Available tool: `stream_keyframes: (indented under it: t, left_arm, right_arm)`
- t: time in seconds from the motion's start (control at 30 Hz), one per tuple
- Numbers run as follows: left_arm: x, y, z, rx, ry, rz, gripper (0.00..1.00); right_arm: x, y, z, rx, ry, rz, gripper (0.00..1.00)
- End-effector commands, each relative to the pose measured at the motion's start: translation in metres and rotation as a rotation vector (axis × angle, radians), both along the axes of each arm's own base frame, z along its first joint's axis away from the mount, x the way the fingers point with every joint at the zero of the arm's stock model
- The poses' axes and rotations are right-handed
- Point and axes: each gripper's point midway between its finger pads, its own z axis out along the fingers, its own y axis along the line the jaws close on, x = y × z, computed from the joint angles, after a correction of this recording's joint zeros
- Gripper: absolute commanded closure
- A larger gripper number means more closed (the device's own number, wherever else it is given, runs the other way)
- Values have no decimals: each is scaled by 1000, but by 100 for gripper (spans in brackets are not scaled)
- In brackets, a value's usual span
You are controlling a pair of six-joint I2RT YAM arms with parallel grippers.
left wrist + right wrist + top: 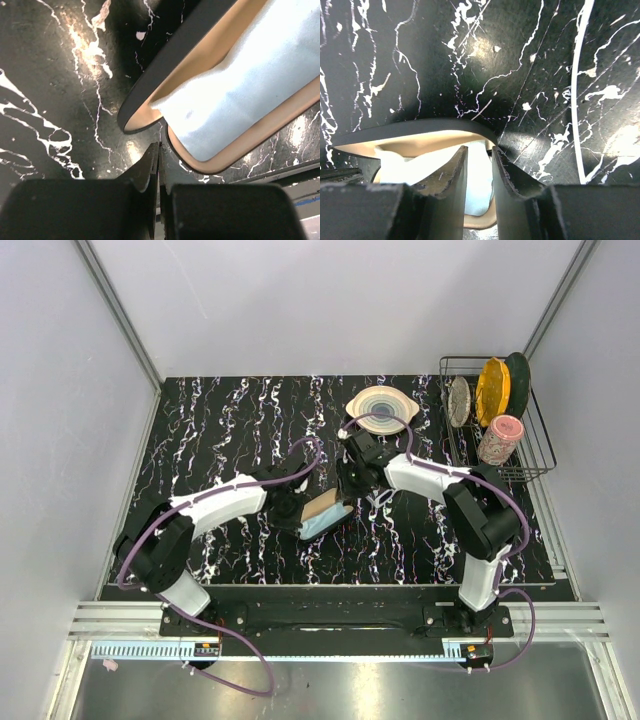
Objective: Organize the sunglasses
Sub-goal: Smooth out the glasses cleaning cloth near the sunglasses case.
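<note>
Two claws crowd the case (172, 52): L claw (159, 150) pinched empty, R claw (479, 150) narrowly apart. You cd snag the cloth (240, 90) closing it.

Bright, even overhead light fills the top view, sharp from corner to corner. On the left wrist camera, glare blooms on the glossy bench (50, 75) toward 11 o'clock. The blue cloth (240, 90) washes out almost to white, and the left gripper (159, 155) at 6 o'clock sits dark and soft-focused.

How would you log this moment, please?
left gripper: shut, beside open black tan-lined case | right gripper: open, above light blue cloth | sunglasses: on table, right of case
</note>
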Motion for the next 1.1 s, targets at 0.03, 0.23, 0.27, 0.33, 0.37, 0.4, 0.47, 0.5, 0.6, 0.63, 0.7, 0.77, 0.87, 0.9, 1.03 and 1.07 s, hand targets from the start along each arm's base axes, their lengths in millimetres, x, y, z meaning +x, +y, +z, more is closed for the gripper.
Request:
stream_keyframes:
  t: [0.03, 0.23, 0.27, 0.33, 0.37, 0.4, 0.47, 0.5, 0.6, 0.63, 0.7, 0.77, 0.87, 0.9, 1.03, 1.07]
  left_arm:
    - [17, -4, 37, -30, -102, 5, 98]
    - [34, -38, 58, -180, -151, 4, 90]
    - [37, -46, 60, -212, -153, 5, 90]
    - [35, -53, 53, -232, -113, 14, 91]
    - [37, -57, 51, -249, -114, 13, 91]
    - [37, -59, 46, -251, -99, 12, 91]
    - [34, -63, 41, -266, -74, 2, 92]
    - [31, -64, 35, -262, -51, -5, 92]
    - [25, -63, 25, -254, -18, -18, 94]
    - [21, -61, 21, -251, -7, -21, 94]
    - [18, -60, 19, -256, -2, -23, 94]
    - [13, -56, 14, -247, 9, -21, 94]
    - [7, -54, 9, -242, 26, -21, 94]
    - [6, -52, 7, -236, 28, -18, 94]
    - [1, -49, 0, -216, 38, -12, 94]
    - [1, -49, 0, -212, 33, -9, 94]
  right_arm:
    - [20, -1, 51, 55, -139, -35, 67]
    - [13, 4, 56, 78, -131, 23, 66]
    - [12, 5, 56, 81, -124, 31, 66]
    - [3, 10, 53, 103, -88, 77, 66]
    - [0, 10, 51, 106, -71, 86, 66]
    - [-8, 13, 49, 120, -39, 114, 66]
    - [-17, 14, 42, 117, -1, 144, 68]
    - [-24, 14, 39, 116, 23, 155, 69]
    - [-35, 7, 30, 98, 47, 151, 70]
    - [-37, 4, 31, 100, 48, 141, 70]
    - [-46, 0, 24, 96, 66, 138, 71]
    - [-55, -4, 20, 94, 87, 128, 71]
    - [-67, -6, 13, 103, 115, 131, 71]
    - [-69, -5, 12, 109, 118, 137, 71]
    - [-76, -7, 3, 104, 130, 137, 71]
    - [-78, -7, 0, 103, 128, 135, 71]
